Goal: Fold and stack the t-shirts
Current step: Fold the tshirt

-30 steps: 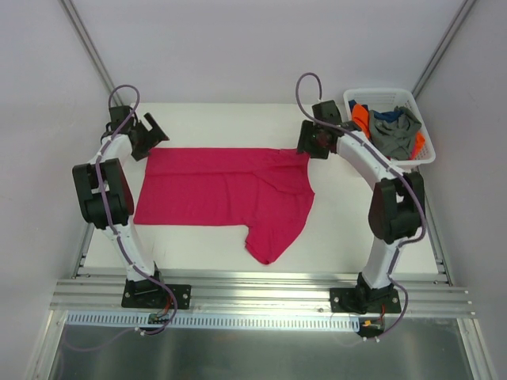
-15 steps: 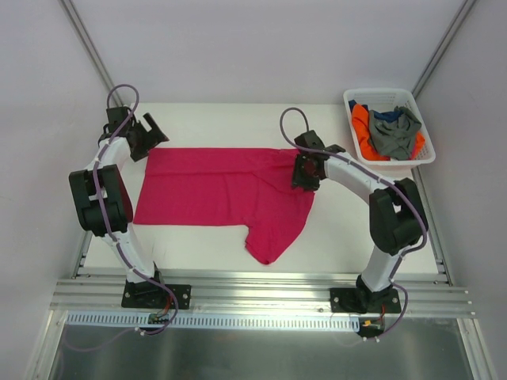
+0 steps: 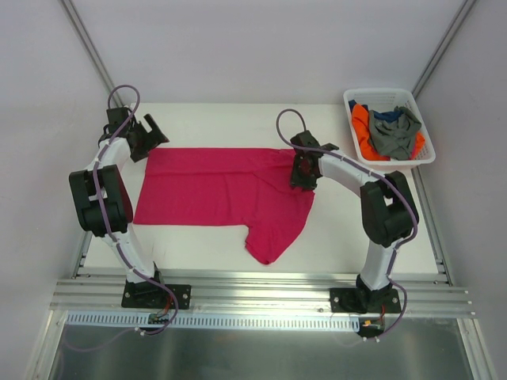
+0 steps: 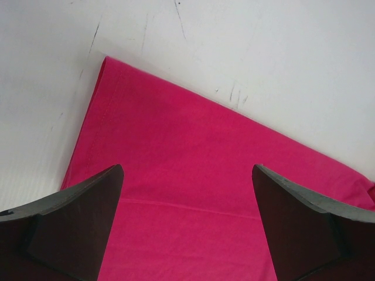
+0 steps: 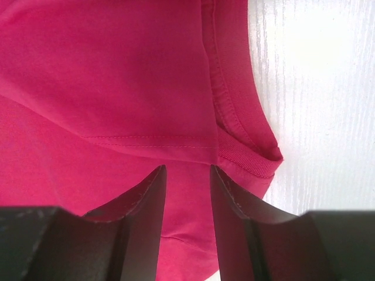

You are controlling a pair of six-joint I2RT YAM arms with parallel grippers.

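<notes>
The pink t-shirt (image 3: 222, 186) lies spread on the white table, with one sleeve hanging toward the near edge. My left gripper (image 3: 150, 134) is open and empty above its far left corner; in the left wrist view (image 4: 187, 168) the jaws stand wide over the hem of the shirt (image 4: 176, 129). My right gripper (image 3: 301, 176) is down over the shirt's far right part. In the right wrist view (image 5: 187, 168) its jaws stand a narrow gap apart over flat cloth, beside the ribbed collar (image 5: 246, 159). The grey (image 3: 394, 134), orange (image 3: 360, 119) and dark blue (image 3: 386, 115) t-shirts lie in the basket.
The white plastic basket (image 3: 388, 93) stands at the far right corner of the table (image 3: 238, 119). Grey walls close in on both sides. The aluminium rail (image 3: 261, 297) with the arm bases runs along the near edge.
My right gripper has moved toward the near edge and down onto the shirt's far right part near the collar. The left arm has barely moved.
</notes>
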